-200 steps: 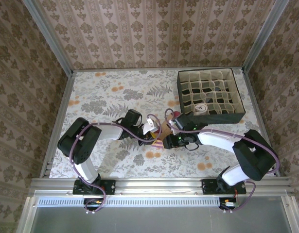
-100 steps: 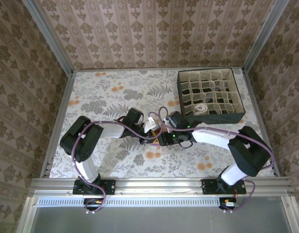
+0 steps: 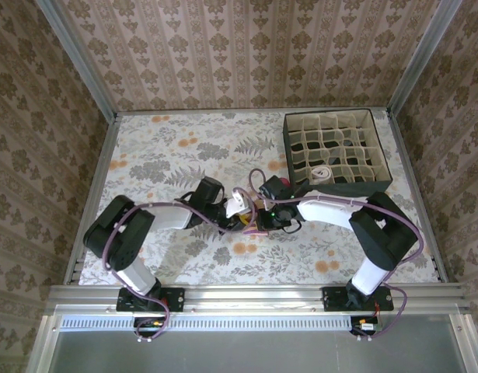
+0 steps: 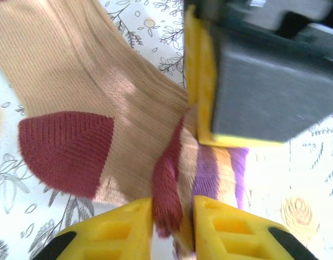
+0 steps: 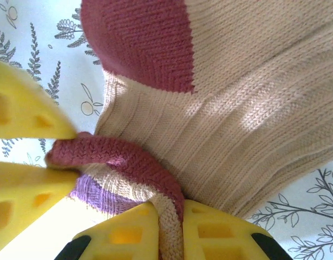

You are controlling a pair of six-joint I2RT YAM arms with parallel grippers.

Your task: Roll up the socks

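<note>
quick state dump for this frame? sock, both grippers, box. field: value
tan sock: lying on table, maroon heel showing
left gripper: slightly open around the striped cuff edge
right gripper: shut on the same cuff, close beside the left
organizer box: table's far right corner; pale roll in one cell

Left arm (image 3: 114, 233), right arm (image 3: 382, 233): I see black joints, white links
Cables (image 3: 157, 205): purple
Left gripper (image 4: 172, 216), right gripper (image 5: 169, 214): yellow fingers (image 4: 236, 230), hollow cells
</note>
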